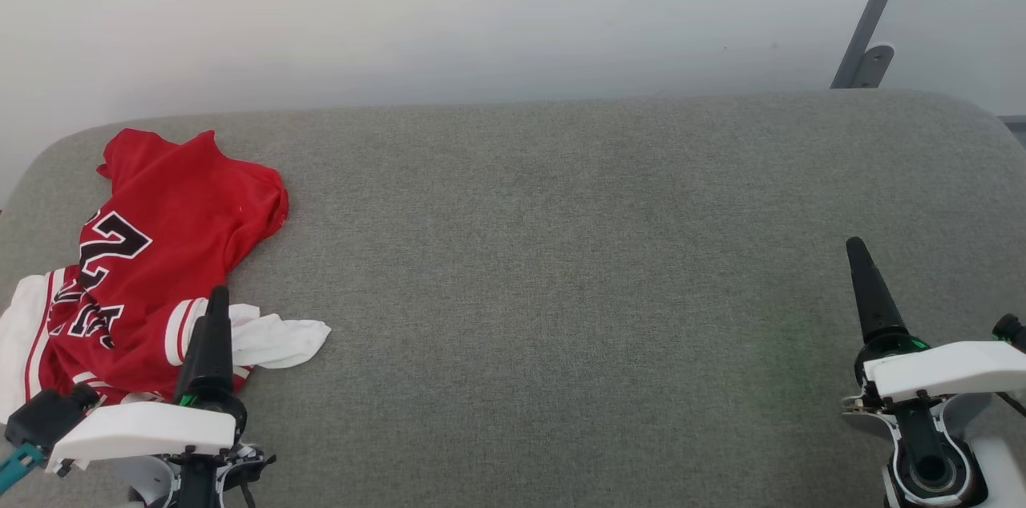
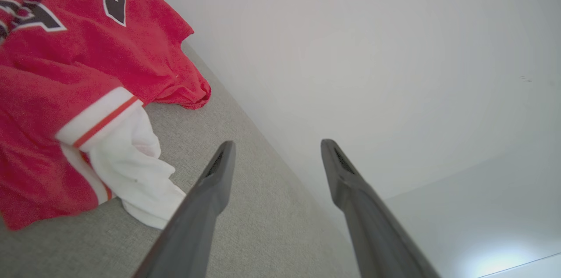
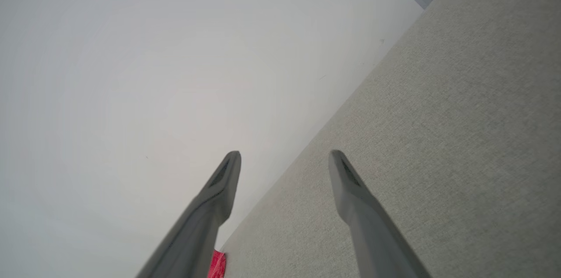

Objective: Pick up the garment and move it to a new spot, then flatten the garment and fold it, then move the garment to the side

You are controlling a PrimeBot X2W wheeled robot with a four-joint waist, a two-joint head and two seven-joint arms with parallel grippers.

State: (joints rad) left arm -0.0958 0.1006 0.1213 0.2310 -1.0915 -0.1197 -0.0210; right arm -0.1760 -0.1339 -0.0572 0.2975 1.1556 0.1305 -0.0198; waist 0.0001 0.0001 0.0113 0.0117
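On the grey fabric tabletop [image 1: 561, 251] the crumpled garment [image 1: 160, 251] lies at the left end. The left pincer [image 2: 277, 144] hangs just beside it, parted and empty. The right pincer [image 3: 285, 153] is well apart from it, also parted and empty.

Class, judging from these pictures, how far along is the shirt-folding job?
Done: nothing, by the look of it; the shirt lies crumpled at the left end of the grey surface. In hand: the open left gripper is beside it. Left: lifting, moving, flattening, folding, setting aside. The right gripper is open, empty.
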